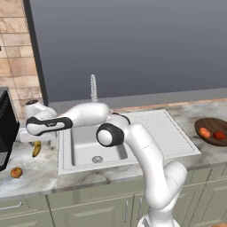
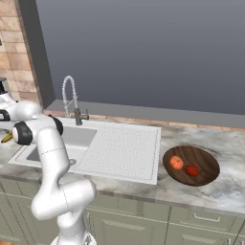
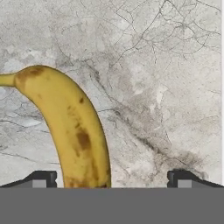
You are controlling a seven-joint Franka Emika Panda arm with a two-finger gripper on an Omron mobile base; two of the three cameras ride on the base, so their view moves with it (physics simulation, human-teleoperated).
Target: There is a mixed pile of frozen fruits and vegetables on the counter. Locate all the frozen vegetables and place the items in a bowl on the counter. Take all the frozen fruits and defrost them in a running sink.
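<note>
Lying between the spread tool (image 3: 112,179) fingertips, banana (image 3: 72,131), nearer left.

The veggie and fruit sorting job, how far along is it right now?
Done: both vegetables, the tomato and the red pepper piece, lie in the bowl. In hand: the open gripper hovers over the banana on the counter, nothing held. Left: the banana and the small orange fruit must go into the sink; no running water is visible.
</note>
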